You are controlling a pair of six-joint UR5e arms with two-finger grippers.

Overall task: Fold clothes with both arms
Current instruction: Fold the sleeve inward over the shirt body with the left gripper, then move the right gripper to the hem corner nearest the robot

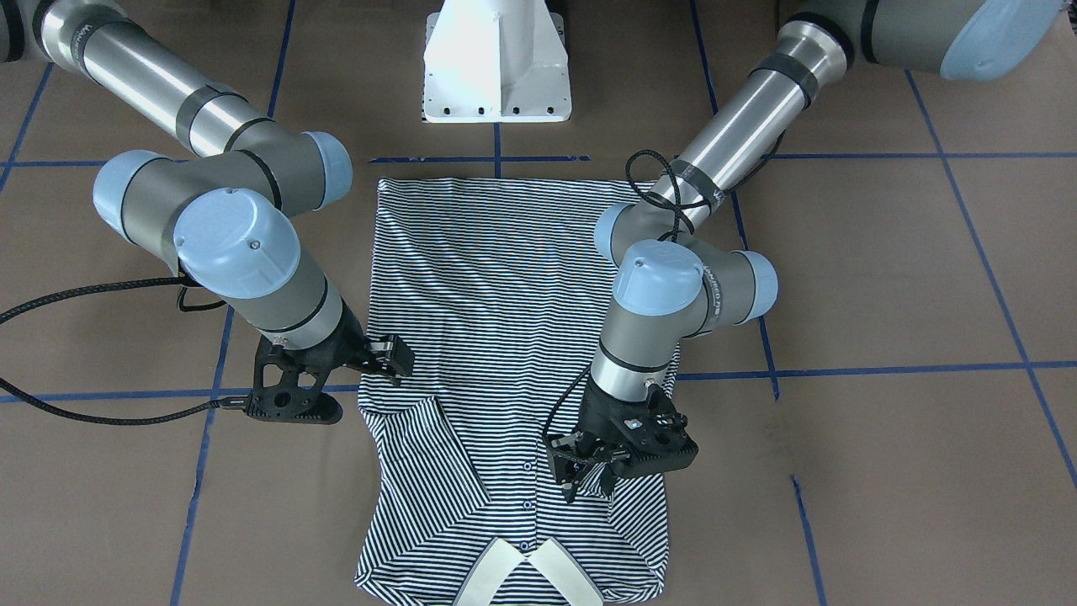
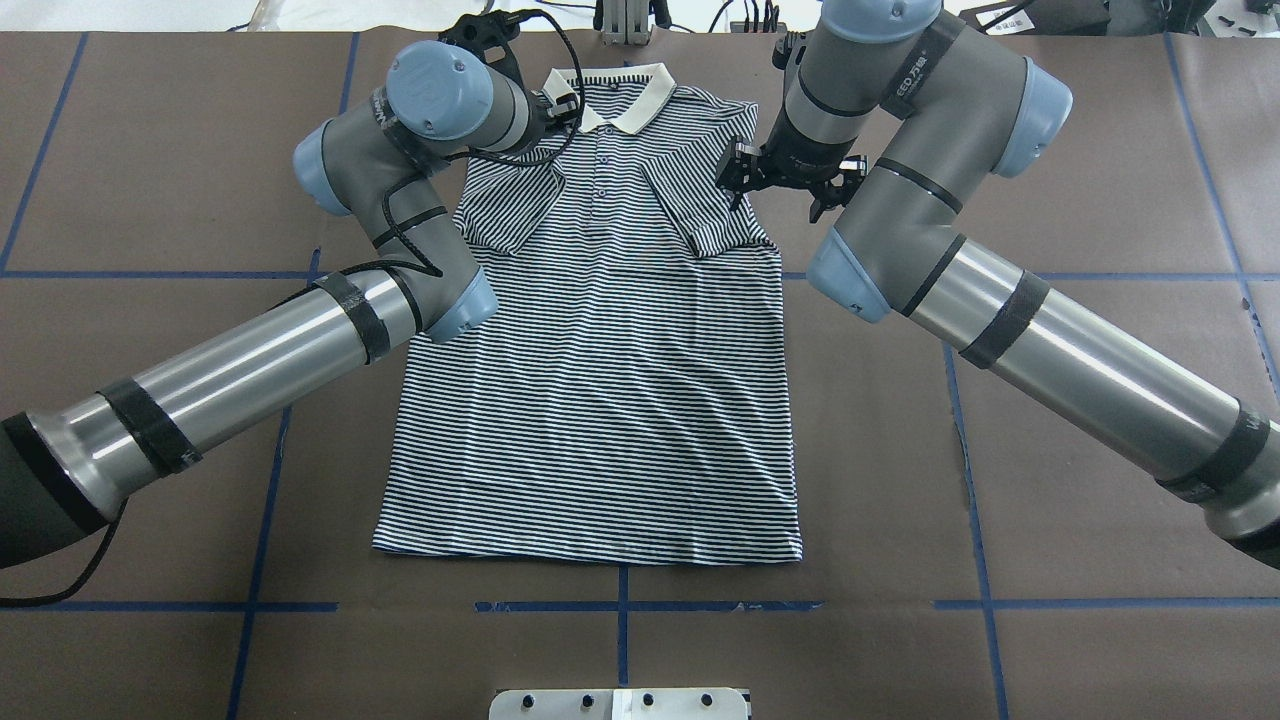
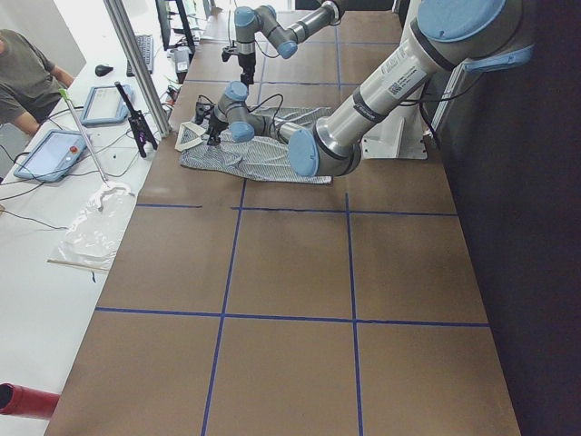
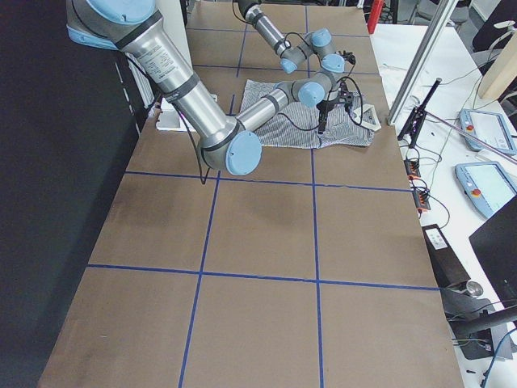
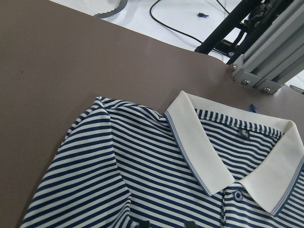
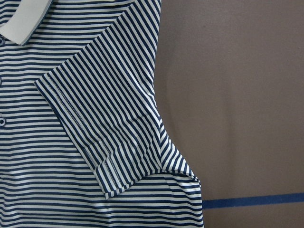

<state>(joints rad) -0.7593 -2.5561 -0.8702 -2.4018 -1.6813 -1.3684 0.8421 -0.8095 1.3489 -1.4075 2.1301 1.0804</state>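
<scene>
You have the shirt (image 2: pixel 600 400) flat on the table (image 2: pixel 1000 520), centre of the overhead frame, collar (image 2: pixel 620 95) at top.
Done: both sleeves (image 2: pixel 700 215) turned in over the chest.
Left to do, by my judgement: the body folds, none started.
Left gripper (image 1: pixel 589 484) over one sleeve, fingers apart, empty.
Right gripper (image 1: pixel 400 360) at the shirt's edge, fingers apart, empty.
Collar label (image 5: pixel 243 134) and arm lettering (image 2: pixel 925 65): unreadable.
</scene>
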